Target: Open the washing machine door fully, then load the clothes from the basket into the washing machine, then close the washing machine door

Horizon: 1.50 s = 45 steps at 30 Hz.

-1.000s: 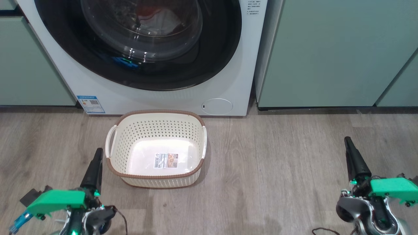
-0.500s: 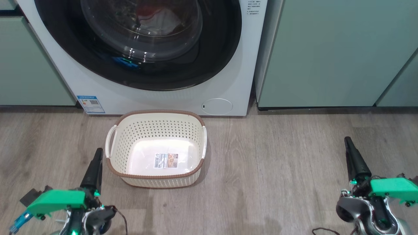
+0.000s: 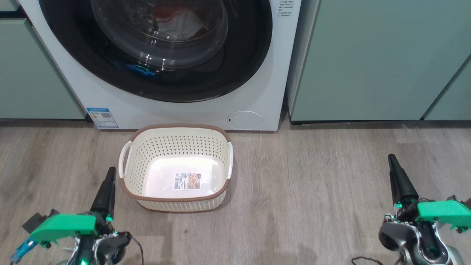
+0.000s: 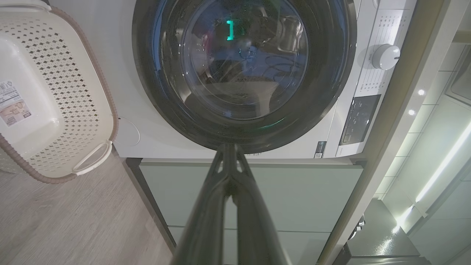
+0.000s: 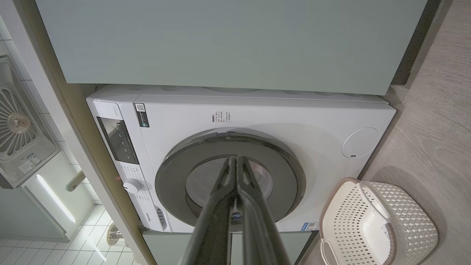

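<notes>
Nothing has shifted since the earlier frames; every item below lies as it did then. One small cream rectangular plastic basket (image 3: 180,126), with perforated sides, a brown woven-look rim and white side handles, stands upright on the grey wood-grain plank floor (image 3: 312,184), directly before the machine and near its front. A printed sticker (image 3: 187,181) lies on its inner bottom. The big white front-loading washing machine (image 3: 265,84) stands between pale green cabinets (image 3: 368,59), with a round white flap (image 3: 244,120) low at right and a blue label (image 3: 102,117) low at left. The large round washing machine door (image 3: 254,51), glossy black rim around a bulging clear glass centre, sits shut against the front; pale and reddish cloth (image 3: 176,18) shows behind the glass. The left gripper (image 3: 110,175), two long dark fingers on a green-capped wrist, hovers just beside the basket's left end, apart from it. Its jaws are pressed together with nothing between them, as the left wrist view confirms (image 4: 229,149). The right gripper (image 3: 392,160) hovers at the lower right, well apart from the basket, jaws likewise pressed together and empty (image 5: 235,160)
</notes>
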Available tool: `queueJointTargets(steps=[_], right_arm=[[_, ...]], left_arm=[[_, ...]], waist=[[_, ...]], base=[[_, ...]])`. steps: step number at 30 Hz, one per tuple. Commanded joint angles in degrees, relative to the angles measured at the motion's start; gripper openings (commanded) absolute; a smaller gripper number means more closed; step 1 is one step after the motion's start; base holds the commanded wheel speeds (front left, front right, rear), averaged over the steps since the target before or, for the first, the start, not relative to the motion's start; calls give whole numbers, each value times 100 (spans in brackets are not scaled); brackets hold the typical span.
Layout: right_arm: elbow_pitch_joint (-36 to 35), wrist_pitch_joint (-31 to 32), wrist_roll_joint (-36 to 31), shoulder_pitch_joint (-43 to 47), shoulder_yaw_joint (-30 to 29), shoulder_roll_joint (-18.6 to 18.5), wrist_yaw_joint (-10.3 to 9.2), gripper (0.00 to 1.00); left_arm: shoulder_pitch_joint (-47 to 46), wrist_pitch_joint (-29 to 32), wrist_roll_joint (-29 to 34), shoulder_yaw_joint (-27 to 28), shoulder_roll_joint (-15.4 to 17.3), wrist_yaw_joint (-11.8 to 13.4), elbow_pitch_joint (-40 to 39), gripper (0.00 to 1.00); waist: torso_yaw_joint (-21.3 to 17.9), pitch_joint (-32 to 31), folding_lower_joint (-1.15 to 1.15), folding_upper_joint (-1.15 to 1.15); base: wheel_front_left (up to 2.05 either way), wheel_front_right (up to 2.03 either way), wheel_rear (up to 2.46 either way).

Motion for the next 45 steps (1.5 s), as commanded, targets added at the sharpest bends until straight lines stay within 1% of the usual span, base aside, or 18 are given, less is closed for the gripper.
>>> queueJointTargets(steps=[1, 45], right_arm=[[-187, 36, 31, -281, 104, -67, 0, 0], [-187, 34, 32, -281, 105, -67, 0, 0]], left_arm=[[-276, 42, -33, 192, 49, -53, -172, 0], [-276, 42, -33, 192, 49, -53, -172, 0]], waist=[[0, 0, 0, 0], [0, 0, 0, 0]], base=[[0, 0, 0], [0, 0, 0]])
